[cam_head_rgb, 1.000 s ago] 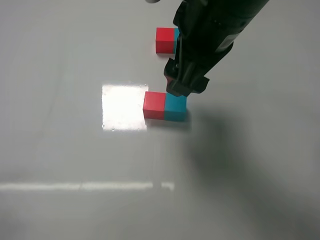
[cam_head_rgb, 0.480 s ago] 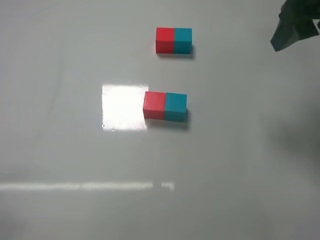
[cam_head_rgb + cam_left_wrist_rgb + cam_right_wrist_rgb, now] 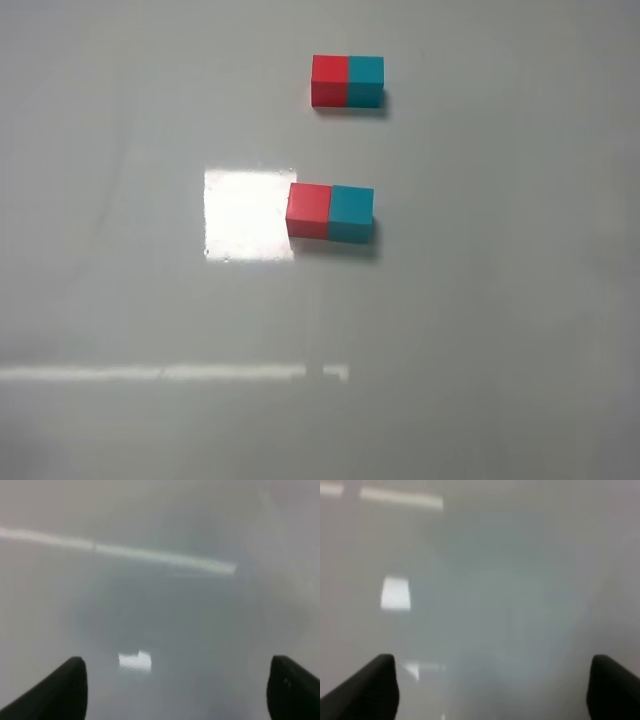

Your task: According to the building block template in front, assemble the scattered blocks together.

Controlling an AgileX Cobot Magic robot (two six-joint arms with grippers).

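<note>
Overhead view: two red-and-teal pairs on the pale grey surface (image 3: 480,330). The building block template (image 3: 347,81) sits at the far side, red half to the left, teal to the right, faces flush.

Nearer the camera, just beside a bright patch of glare (image 3: 248,213), lie the scattered blocks: the red cube (image 3: 309,210) and the teal cube (image 3: 351,214). They touch along one face, red left, teal right, the same order as the template. No gap visible between them. The pair may sit a shade askew against the template; hard to be sure.

No arm or gripper appears in the overhead view.

Left wrist view: left gripper (image 3: 177,690) with jaws spread wide, nothing between them, only bare blurred surface below. Right wrist view: right gripper (image 3: 492,687) likewise spread wide and empty, over bare surface. Neither camera shows a block.

Judgement: the joining step looks done; both cubes are set down and released, arrangement matches the template. Task reads as essentially complete.

Next move, if any: compare the joined pair with the template for alignment. If a nudge is wanted, it calls for a light push square to the teal face without separating the cubes. Otherwise, keep both arms clear.
</note>
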